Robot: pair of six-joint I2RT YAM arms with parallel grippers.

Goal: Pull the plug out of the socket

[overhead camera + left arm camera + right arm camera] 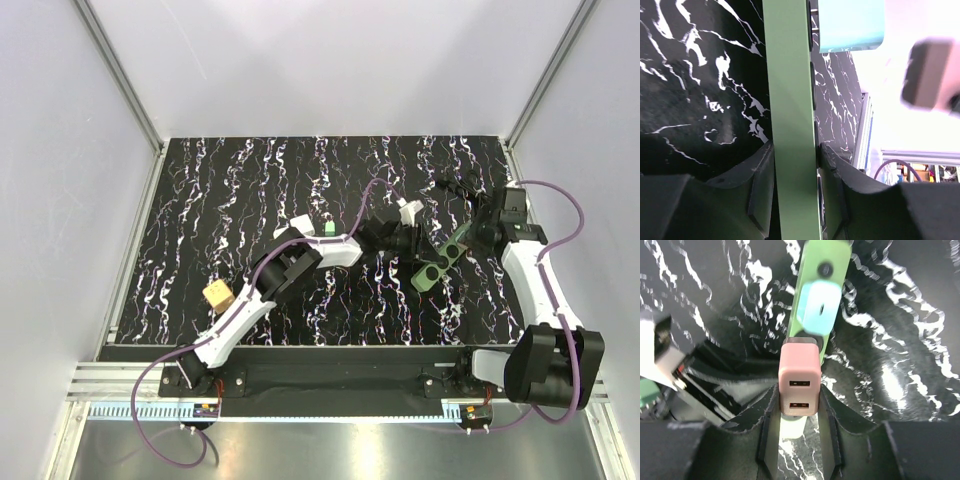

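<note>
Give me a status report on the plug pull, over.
Left gripper shut on socket. Right gripper shut on pink plug, looks pulled free. Blue plug only partly in socket; nothing blocking.

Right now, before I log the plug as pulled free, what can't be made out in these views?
Right wrist: the pink plug, clamped in the right gripper, hides its own prongs; seated or free of the socket is unclear.
Left wrist: socket edge-on, outlet face barely shows; the pinkish shape at right is a blur.
Top: plug too small, masked by the gripper.
</note>
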